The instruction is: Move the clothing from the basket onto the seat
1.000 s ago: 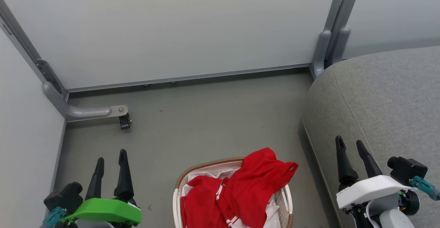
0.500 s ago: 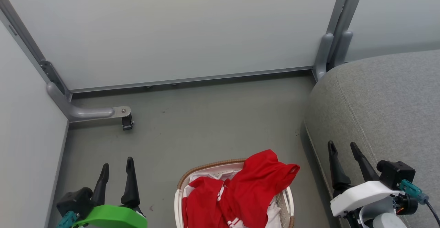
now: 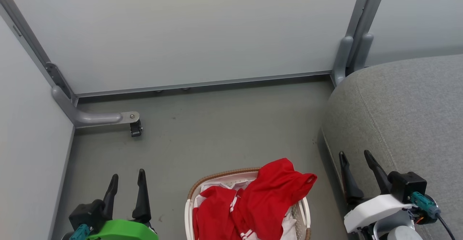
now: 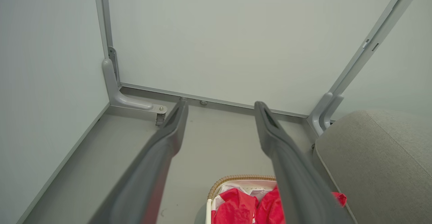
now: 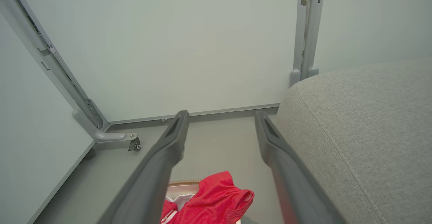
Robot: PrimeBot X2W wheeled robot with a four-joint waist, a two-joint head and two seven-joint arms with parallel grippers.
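Clothing point(image 3: 260, 200): red garments with white trim, heaped in the basket point(image 3: 217, 175), with one fold draped over its right rim toward the seat point(image 3: 405, 117). Nothing red lies on the seat, so we judge the task to be at its start.

Head view. The basket is on the floor point(image 3: 217, 131), near and centre. The seat is close on its right, with a strip of floor between them. At near left, the left claw point(image 3: 127, 175) is released and empty, apart from the basket. At near right, the right claw point(image 3: 354, 154) shows against the seat's left edge, also released and empty. We would send the right claw, which is closer to the draped fold, down onto the highest red bunch. It should pinch deep enough to gather several layers, then lift clear of the rim before swinging right. White fabric point(image 3: 217, 187) lies under the red, and we would keep the pinch off it.

Left wrist view. The fingers are spread wide, with the basket's far rim and the red cloth low between them. The seat's corner is at right.

Right wrist view. The fingers are spread wide, with the draped fold and its hem low between them. The seat runs along the right.

Surroundings. Pale wall panels point(image 3: 199, 34) stand far and left, and a grey post point(image 3: 356, 41) stands beside the seat's far corner. A small castor point(image 3: 136, 128) sits on the floor at far left. None of these stands between basket and seat. The risks we foresee are cloth snagging the rim and tipping the basket, and a trailing hem dragging on the floor.
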